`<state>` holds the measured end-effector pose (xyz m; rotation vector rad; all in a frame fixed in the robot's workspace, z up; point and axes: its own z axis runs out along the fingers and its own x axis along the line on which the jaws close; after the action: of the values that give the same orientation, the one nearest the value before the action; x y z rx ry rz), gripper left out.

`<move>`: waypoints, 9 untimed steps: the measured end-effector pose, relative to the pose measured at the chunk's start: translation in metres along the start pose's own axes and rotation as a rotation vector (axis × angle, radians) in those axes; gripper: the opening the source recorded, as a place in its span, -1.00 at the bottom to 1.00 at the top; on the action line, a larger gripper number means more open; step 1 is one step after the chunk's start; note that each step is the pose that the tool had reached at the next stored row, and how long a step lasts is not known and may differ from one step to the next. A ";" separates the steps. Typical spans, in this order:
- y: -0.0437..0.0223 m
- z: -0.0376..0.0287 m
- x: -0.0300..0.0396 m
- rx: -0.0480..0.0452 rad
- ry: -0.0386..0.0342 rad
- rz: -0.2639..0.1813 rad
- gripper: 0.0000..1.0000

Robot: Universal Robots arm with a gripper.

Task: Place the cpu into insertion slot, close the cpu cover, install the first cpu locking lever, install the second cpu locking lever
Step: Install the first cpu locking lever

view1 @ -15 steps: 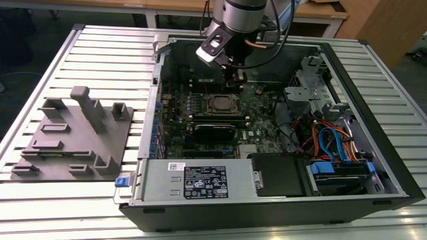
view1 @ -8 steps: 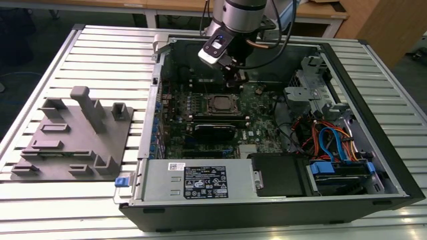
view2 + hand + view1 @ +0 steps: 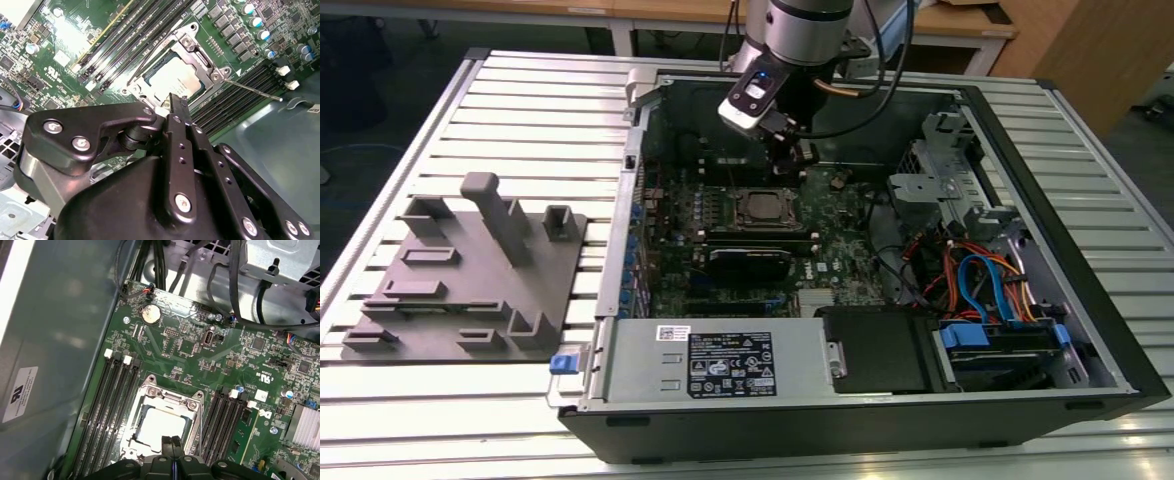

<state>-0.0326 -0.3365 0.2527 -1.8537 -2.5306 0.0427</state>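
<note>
Grey fixture [image 3: 467,290] beside open computer case [image 3: 854,425] on slatted table [image 3: 454,425].

cpu [image 3: 162,424] in cpu cover [image 3: 170,399] window, mem slots [image 3: 112,405] either side, end effector [image 3: 172,440] above

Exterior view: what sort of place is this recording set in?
Probably a robotics lab or workshop bench: an opened computer case lies on a slatted metal table, a grey fixture block sits beside it, and wooden desks stand behind.

Slatted metal table [image 3: 520,110] spans most of the frame. Wooden desks [image 3: 507,10] along the top edge, wooden panel [image 3: 1081,50] upper right. Dark floor [image 3: 414,60] upper left. Even lighting.
</note>
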 end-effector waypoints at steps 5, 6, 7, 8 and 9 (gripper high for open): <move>0.0000 0.0000 0.0000 0.0000 0.0000 0.000 -0.80; 0.0000 0.0000 0.0000 0.0000 0.0000 0.000 -0.80; 0.0000 0.0000 0.0000 0.0000 0.0000 0.000 -0.80; 0.0000 0.0000 0.0000 0.0000 0.0000 -0.001 -0.80; 0.0000 0.0000 0.0000 -0.0001 0.0000 -0.002 -0.80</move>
<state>-0.0326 -0.3365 0.2527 -1.8511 -2.5325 0.0425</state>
